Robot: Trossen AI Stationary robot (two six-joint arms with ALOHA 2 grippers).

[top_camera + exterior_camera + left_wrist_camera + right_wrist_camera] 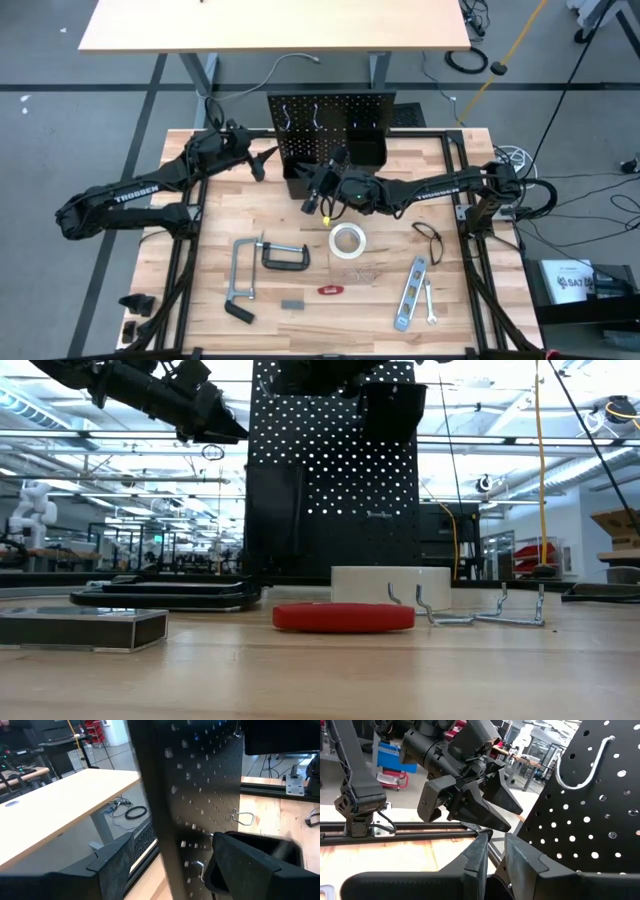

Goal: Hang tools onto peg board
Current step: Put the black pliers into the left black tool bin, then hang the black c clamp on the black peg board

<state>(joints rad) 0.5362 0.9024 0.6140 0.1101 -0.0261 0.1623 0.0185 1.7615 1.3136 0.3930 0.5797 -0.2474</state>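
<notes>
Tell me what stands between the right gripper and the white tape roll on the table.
Nothing visible does. The right gripper hangs near the peg board, by its lower bin. The tape roll lies on bare table just in front of it, with no tool in the gap. The loose hooks lie beyond the roll.

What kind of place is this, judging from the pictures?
Probably a robotics lab or workshop: a wooden worktable carries hand tools and an upright peg board, a white humanoid robot stands in the open hall behind, and a light desk stands nearby.
</notes>
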